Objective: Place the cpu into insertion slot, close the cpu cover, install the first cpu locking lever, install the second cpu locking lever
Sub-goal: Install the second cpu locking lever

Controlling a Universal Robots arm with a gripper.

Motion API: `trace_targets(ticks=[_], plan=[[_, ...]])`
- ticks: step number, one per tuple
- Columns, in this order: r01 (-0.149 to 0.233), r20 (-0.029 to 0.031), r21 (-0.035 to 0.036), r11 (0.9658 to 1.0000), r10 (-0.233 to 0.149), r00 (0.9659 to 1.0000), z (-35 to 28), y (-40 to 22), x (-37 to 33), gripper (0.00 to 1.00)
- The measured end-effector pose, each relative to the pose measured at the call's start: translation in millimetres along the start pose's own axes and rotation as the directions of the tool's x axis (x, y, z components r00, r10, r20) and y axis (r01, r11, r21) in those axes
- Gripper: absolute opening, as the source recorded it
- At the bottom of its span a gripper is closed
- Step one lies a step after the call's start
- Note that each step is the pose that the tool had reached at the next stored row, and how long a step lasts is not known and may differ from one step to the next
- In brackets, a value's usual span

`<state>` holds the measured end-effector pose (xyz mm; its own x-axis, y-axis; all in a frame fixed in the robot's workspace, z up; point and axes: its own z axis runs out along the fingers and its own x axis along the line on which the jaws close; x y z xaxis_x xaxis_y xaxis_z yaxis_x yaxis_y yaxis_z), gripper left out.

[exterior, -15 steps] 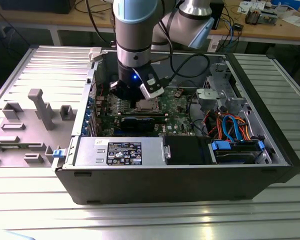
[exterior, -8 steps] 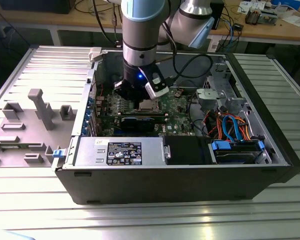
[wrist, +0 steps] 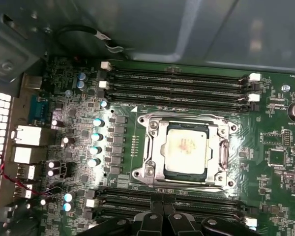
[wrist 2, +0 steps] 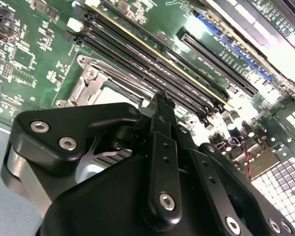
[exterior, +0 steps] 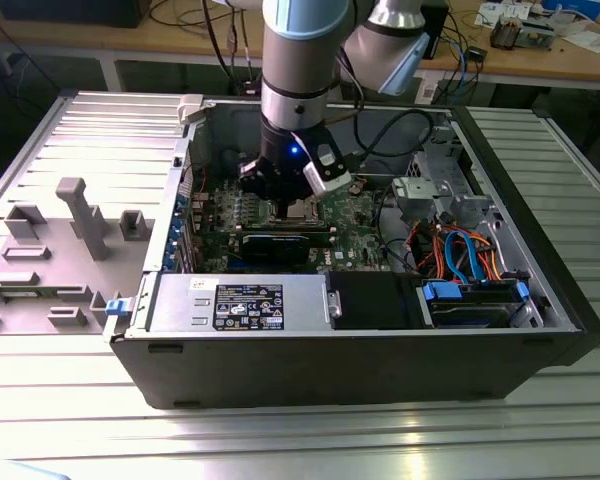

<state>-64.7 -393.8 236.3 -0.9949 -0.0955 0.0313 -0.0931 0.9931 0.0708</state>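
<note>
In the exterior view the arm reached down into the open computer case (exterior: 540,290), its gripper (exterior: 285,195) hanging low over the green motherboard (exterior: 355,215), just above the socket area. In the first wrist view the cpu (wrist: 186,149) sat flat in the insertion slot (wrist: 160,173), its silvery-grey top showing through the square cut-out of the cpu cover (wrist: 157,147), which lay closed over it. Banks of long black memory slots (wrist: 177,86) ran along both sides of the socket, one bank on the side toward the gripper (wrist: 160,216) and one beyond it. The black fingers (wrist 2: 162,147) appeared in the second wrist view close above the socket's metal frame (wrist 2: 88,81) (whether they touched it could not be told). The two fingertips stood pressed close together with nothing visible between them. At the case's near-right corner in the exterior view lay orange and blue cables (exterior: 460,250).
</note>
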Motion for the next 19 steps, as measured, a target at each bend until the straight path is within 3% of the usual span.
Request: trace_targets(ticks=[3,19], plan=[[-0.001,-0.0038,0.0019,1.0,0.001,1.0,0.0,1.4,-4.5,0.11],[-0.004,-0.0098,0.0017,1.0,0.004,0.9999,-1.6,14.9,-13.0,0.11]])
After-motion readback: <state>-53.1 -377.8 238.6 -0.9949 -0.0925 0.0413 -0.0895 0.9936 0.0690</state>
